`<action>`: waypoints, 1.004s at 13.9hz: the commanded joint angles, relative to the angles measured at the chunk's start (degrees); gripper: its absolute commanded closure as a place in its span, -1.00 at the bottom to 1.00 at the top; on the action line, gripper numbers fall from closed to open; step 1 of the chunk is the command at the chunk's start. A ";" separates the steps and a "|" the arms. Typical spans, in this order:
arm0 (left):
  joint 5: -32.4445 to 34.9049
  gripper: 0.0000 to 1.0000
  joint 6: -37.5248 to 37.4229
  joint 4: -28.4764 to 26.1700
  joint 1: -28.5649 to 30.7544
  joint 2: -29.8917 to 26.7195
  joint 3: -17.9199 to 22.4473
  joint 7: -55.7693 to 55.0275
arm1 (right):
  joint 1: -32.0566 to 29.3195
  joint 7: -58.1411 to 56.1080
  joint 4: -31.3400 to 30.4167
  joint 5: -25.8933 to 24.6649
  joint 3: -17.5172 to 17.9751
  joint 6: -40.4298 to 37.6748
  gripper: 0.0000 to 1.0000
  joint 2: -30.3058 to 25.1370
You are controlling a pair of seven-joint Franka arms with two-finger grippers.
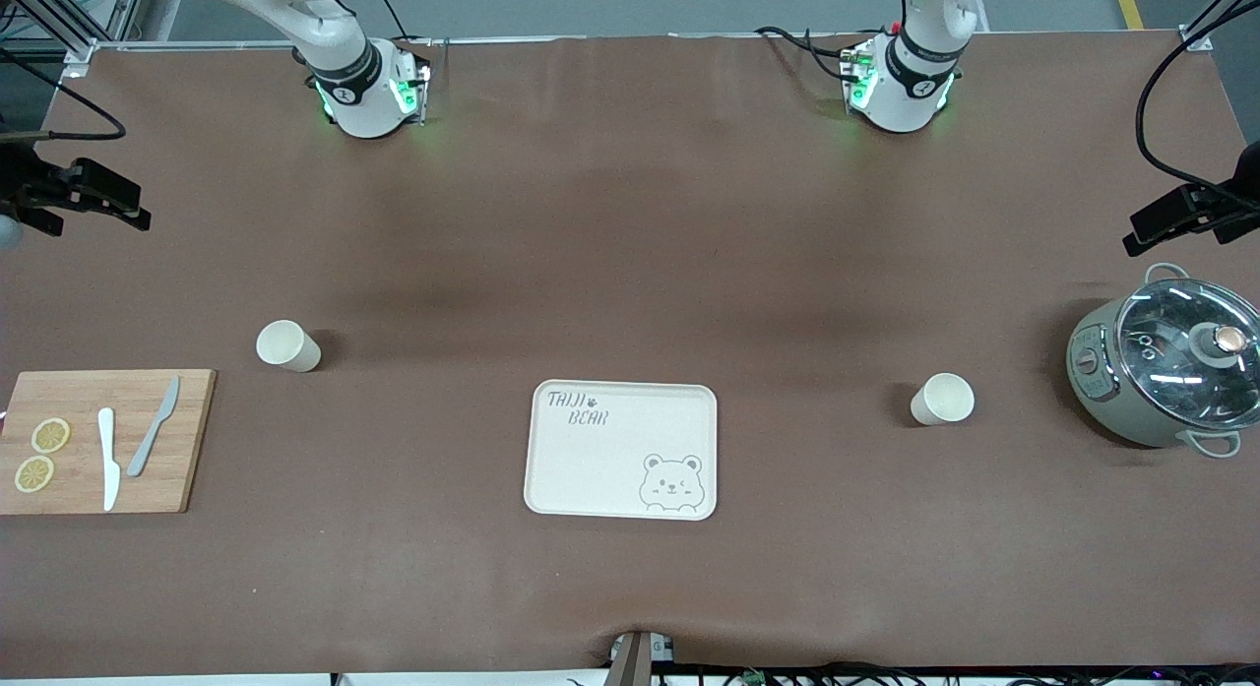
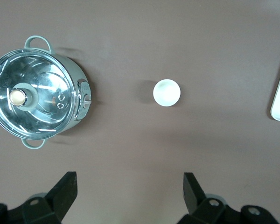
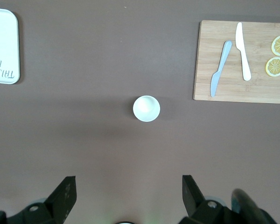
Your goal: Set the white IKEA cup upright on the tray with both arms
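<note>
Two white cups stand upright on the brown tabletop (image 1: 630, 223), well apart from each other. One cup (image 1: 942, 400) stands toward the left arm's end, beside a grey-green pot (image 1: 1166, 368) with a glass lid. The other cup (image 1: 287, 345) stands toward the right arm's end, near a wooden cutting board (image 1: 187, 440) carrying two knives and two lemon slices. The cream tray (image 1: 622, 450) with the bear drawing lies between the cups, nearer the front camera. The left gripper (image 2: 130, 196) hangs wide open over the tabletop above its cup, holding nothing. The right gripper (image 3: 129, 198) likewise hangs wide open and holds nothing.
</note>
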 commanded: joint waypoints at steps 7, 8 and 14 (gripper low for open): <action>4.47 -1.00 -0.77 1.04 -0.49 2.10 -0.38 0.03 | -0.56 0.42 0.24 0.91 0.27 -0.55 -1.00 0.05; 4.47 -1.00 -0.25 1.04 -0.58 2.98 -0.38 -0.06 | -0.56 0.42 0.24 0.91 0.27 -0.55 -1.00 0.05; 3.15 -1.00 4.93 0.86 -0.58 8.52 -0.46 -0.23 | -0.39 0.42 0.33 0.91 0.27 -0.47 -1.00 0.05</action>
